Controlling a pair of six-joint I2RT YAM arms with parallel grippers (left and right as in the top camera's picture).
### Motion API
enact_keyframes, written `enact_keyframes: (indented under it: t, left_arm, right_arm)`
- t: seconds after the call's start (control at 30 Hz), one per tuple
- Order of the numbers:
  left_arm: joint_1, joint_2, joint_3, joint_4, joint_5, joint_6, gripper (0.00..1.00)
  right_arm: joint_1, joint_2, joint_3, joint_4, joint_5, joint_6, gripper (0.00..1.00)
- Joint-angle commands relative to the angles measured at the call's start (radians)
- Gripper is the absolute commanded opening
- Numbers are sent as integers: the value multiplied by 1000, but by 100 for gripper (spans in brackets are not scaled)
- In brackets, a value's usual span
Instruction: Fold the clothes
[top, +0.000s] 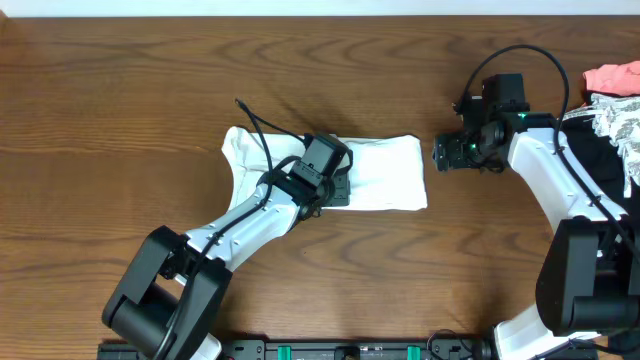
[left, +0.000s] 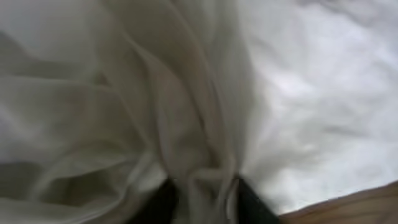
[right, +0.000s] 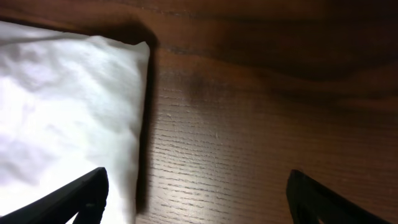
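The white T-shirt (top: 385, 170) lies in a partly folded strip at the middle of the table. No green label shows. My left gripper (top: 335, 188) sits over the shirt's middle and is partly open around a bunched fold of the white cloth (left: 199, 168), which fills the left wrist view. My right gripper (top: 442, 152) is open and empty, just right of the shirt's right end. In the right wrist view the shirt's edge (right: 68, 112) lies at the left, and bare wood shows between the two fingers (right: 196, 199).
A heap of other clothes, pink (top: 612, 78) and pale lace (top: 620, 125), lies at the table's right edge behind my right arm. The wooden table (top: 120, 100) stretches to the left and back.
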Motion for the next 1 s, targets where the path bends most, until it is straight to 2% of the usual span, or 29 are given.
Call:
enact_keyframes:
  t: [0.0,0.1,0.2,0.3,0.43,0.6,0.67,0.8,0.83,0.97]
  left_arm:
    - [5,14,3,-2,-30,37,56]
    - [14,3,16,-14,-85,113,63]
    - [24,-22,68,-76,-119,142,63]
    - [22,-40,137,-132,-128,186,63]
    - [20,-41,173,-105,-126,197,60]
    - [8,-19,172,-65,-121,190,43]
    - [1,3,172,-57,-96,189,42]
    - [-16,59,172,-39,-80,189,42]
    - [-20,76,172,-31,-80,190,42]
    - [-27,130,172,-14,-80,190,41]
  right_arm:
    - [-8,-16,-3,0,3,-9,89]
    - [-7,-16,-3,19,0,-8,88]
    - [-7,-16,4,21,-50,-11,89]
    - [2,-16,5,25,-197,-73,89]
    - [38,-16,5,44,-229,-80,85]
    - [94,-14,0,113,-177,-80,56]
    - [115,-11,-4,140,-171,-80,43]
    - [153,12,-5,180,-134,-80,6]
    - [163,21,-5,184,-119,-80,1]
    - [179,63,-5,187,-94,-80,1]
